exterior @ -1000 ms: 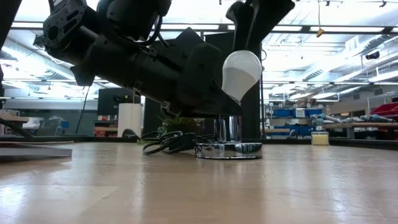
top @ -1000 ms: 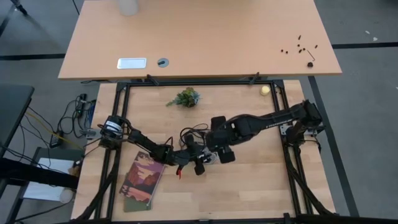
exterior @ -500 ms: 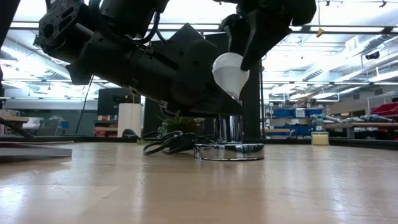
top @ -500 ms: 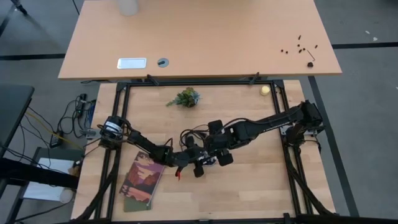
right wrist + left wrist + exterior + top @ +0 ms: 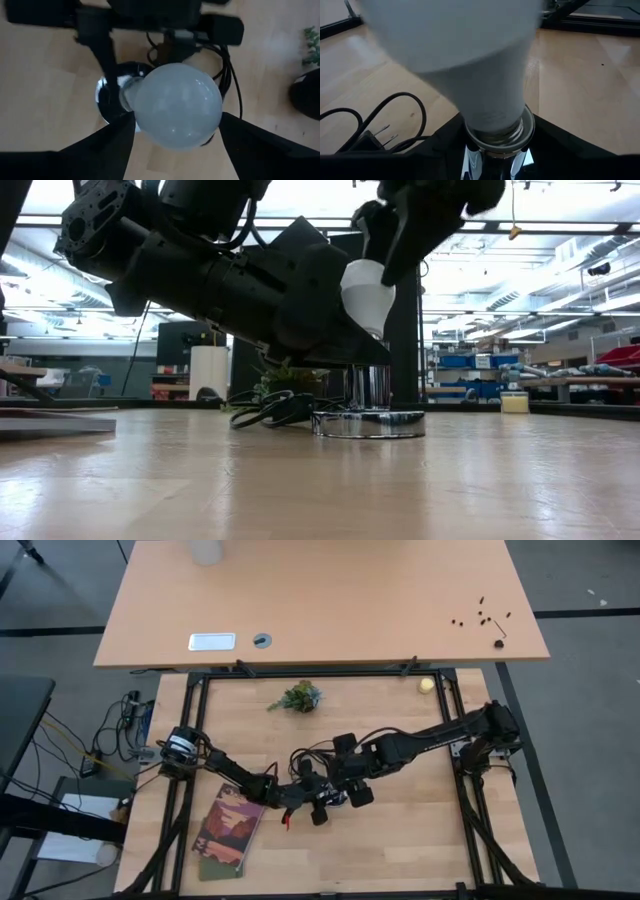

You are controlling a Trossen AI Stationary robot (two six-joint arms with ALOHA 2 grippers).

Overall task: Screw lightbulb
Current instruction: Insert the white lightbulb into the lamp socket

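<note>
Lightbulb (image 5: pixel 368 292) sits mid-table, screw base down in the chrome socket (image 5: pixel 368 392), long axis tilted off vertical, globe leaning toward the left arm. Right gripper (image 5: pixel 172 142) comes from above, fingers spread wide around the globe, gripping it. Left gripper (image 5: pixel 318 802) is low beside the socket, fingers part-open clamping the socket neck. Versus a second ago: bulb has dropped and shifted left onto the socket, right gripper lower.

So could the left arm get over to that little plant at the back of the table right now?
Probably not right away. The left gripper is holding the silver lamp base while the right gripper holds the lightbulb over it. The plant itself stands unobstructed.
</note>
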